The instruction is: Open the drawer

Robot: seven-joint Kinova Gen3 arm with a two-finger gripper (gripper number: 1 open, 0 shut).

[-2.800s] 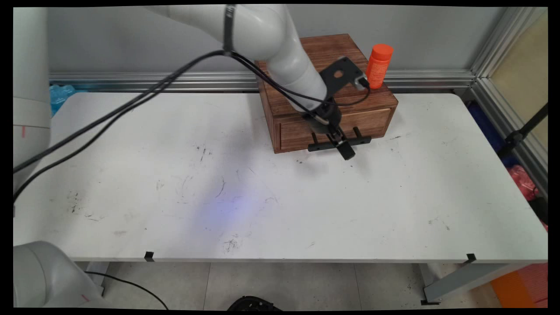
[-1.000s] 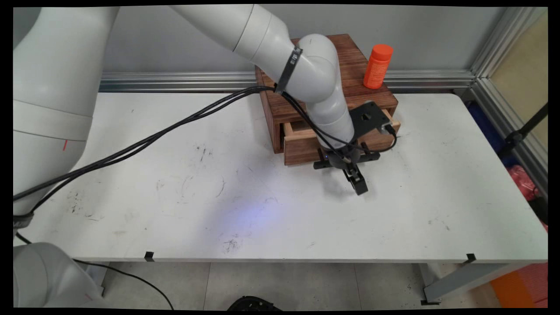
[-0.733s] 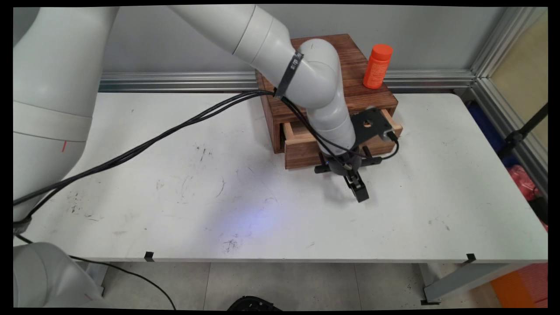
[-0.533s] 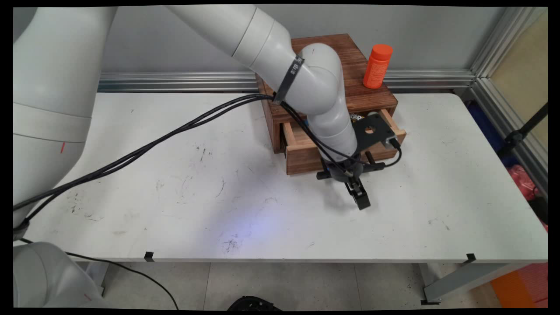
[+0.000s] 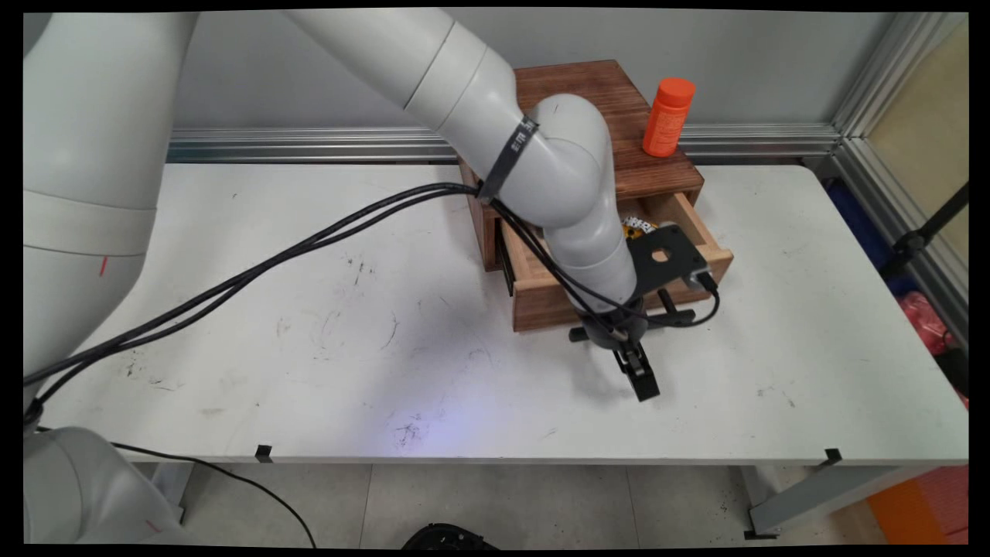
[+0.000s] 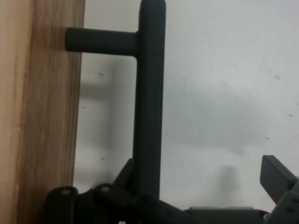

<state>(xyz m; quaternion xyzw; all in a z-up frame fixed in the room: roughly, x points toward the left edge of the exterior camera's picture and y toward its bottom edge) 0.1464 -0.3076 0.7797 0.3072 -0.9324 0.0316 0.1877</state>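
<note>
The gripper (image 5: pixel 633 363) is spread at the black handle (image 6: pixel 148 93) of a wooden drawer (image 5: pixel 541 298). One finger (image 6: pixel 278 177) stands well clear on the bar's outer side; the other is mostly hidden close against the bar. The drawer sticks out of a wooden box (image 5: pixel 588 85) at the far side of the white surface (image 5: pixel 309 309). Something small, white and yellow (image 5: pixel 638 226), shows inside the drawer. An orange bottle (image 5: pixel 667 116) stands upright on the box's right corner.

A scuffed white rectangular worktop (image 5: pixel 325 340) stands against a plain grey wall (image 5: pixel 742 54) edged below with a ribbed aluminium rail (image 5: pixel 309 145). Grey floor tiles (image 5: pixel 495 503) show beneath the near edge, and an aluminium-framed panel (image 5: pixel 920 108) closes the right side.
</note>
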